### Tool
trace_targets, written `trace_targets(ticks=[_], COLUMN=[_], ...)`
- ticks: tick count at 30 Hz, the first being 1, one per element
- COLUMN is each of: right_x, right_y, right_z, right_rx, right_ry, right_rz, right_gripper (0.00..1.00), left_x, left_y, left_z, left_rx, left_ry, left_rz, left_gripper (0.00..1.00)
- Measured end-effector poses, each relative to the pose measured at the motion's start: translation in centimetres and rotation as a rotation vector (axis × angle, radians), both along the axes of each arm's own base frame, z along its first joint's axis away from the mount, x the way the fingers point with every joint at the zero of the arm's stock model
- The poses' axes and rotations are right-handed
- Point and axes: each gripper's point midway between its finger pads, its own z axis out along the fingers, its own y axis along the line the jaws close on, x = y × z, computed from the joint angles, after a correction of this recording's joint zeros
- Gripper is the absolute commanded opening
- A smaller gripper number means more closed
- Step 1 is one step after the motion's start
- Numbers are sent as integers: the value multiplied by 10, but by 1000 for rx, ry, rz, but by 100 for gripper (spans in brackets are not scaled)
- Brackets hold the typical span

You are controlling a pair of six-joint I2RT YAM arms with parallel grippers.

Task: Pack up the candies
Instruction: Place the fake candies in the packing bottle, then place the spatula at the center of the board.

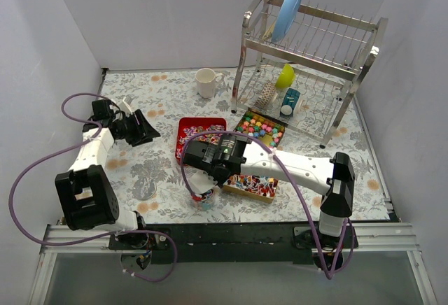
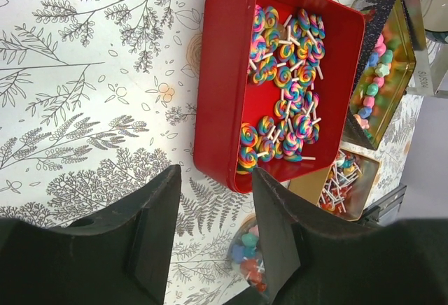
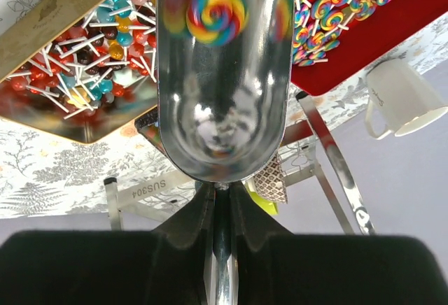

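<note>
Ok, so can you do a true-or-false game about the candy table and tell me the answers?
1. The right end effector grips a metal scoop. True.
2. One rainbow swirl lollipop sits in the scoop. True.
3. The red tray is empty. False: it holds lots of swirl lollipops.
4. The blue plate lies flat on the table. False: it stands on edge in the top of the dish rack.
5. The left end effector is holding the white mug. False: it is open with nothing in it, and the mug stands alone on the table.
</note>
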Motion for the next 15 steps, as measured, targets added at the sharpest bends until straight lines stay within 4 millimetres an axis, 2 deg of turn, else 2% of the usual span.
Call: trace_targets(ticks=[6,11,13,15], right_x=[-5,-1,4,15], right_y=[4,0,-9,-31], right_z=[5,9,9,9], right_rx=[-17,-23,-23,-22], right_ry=[-49,-84,-89,-83], right_rz=[30,17,-13,-81], right_gripper=[1,1,1,1], left_x=[-5,-7,-7,-7], left_y=[-1,-2,-3,-4], left_z=[9,11,11,12], left_rx=[6,1,-1,-6], left_ry=[-39,-48,-48,-49], left_rz=[1,-4,-5,-9], left_gripper=[45,45,44,44])
